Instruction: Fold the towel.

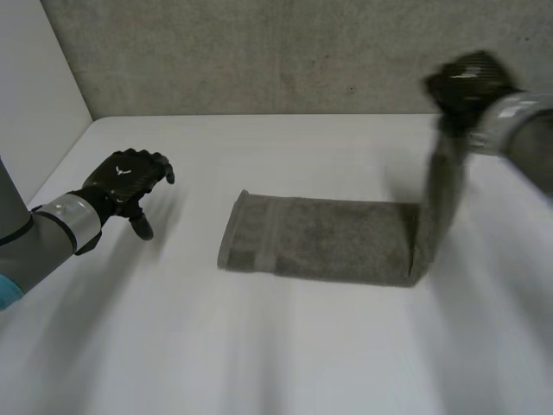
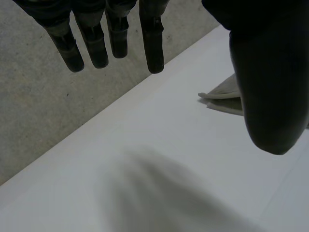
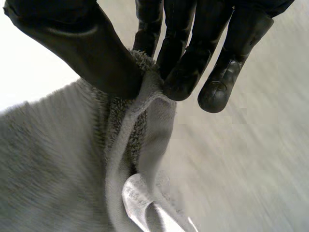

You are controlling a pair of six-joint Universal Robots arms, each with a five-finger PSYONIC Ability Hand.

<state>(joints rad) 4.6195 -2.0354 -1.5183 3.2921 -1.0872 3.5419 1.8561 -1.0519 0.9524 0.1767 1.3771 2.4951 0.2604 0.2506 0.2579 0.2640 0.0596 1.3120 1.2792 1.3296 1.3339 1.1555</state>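
A grey-green towel [image 1: 320,239] lies folded into a long strip in the middle of the white table [image 1: 259,346]. Its right end is lifted and hangs from my right hand [image 1: 467,82], which is raised high at the back right. In the right wrist view the thumb [image 3: 91,53] and fingers [image 3: 181,72] pinch the towel's edge [image 3: 145,111] between them. My left hand [image 1: 130,181] hovers over the table well left of the towel, fingers [image 2: 116,43] straight and apart, holding nothing. A corner of the towel [image 2: 224,94] shows past its thumb.
A concrete wall [image 1: 259,52] runs along the table's far edge. A white side panel [image 1: 34,104] stands at the far left. Bare tabletop surrounds the towel in front and on the left.
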